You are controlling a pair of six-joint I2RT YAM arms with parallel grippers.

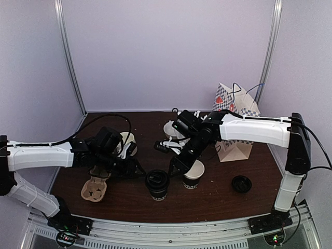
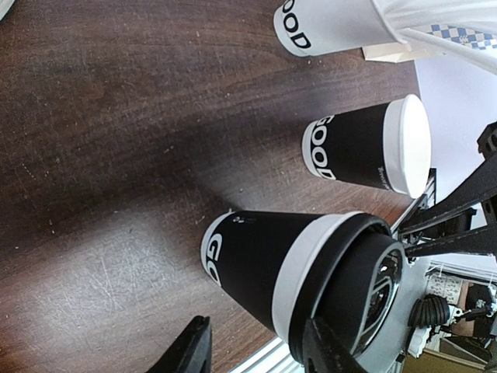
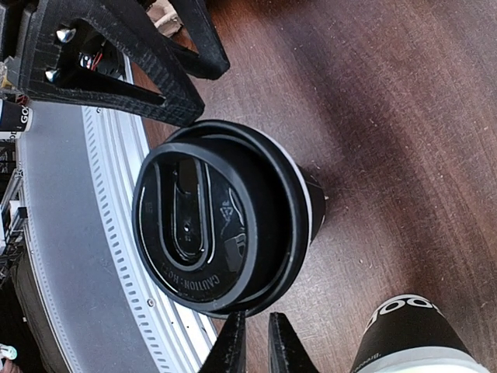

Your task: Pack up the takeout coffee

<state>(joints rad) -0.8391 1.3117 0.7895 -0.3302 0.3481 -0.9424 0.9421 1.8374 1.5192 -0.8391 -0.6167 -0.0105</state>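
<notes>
A black paper cup with white lettering stands near the front of the table, with a black lid sitting slightly askew on it. It fills the lower middle of the left wrist view. My left gripper is open, and the cup is just ahead of its jaws, not clamped. My right gripper is nearly shut and empty, with its tips at the lid's rim. The second black cup stands open to the right and also shows in the left wrist view. A loose black lid lies on the table to the right.
A brown cardboard cup carrier lies at the front left. A cream mug sits behind my left gripper. A white cup stands behind the black cups. A checked paper bag stands at the back right. The table's metal front rail is close.
</notes>
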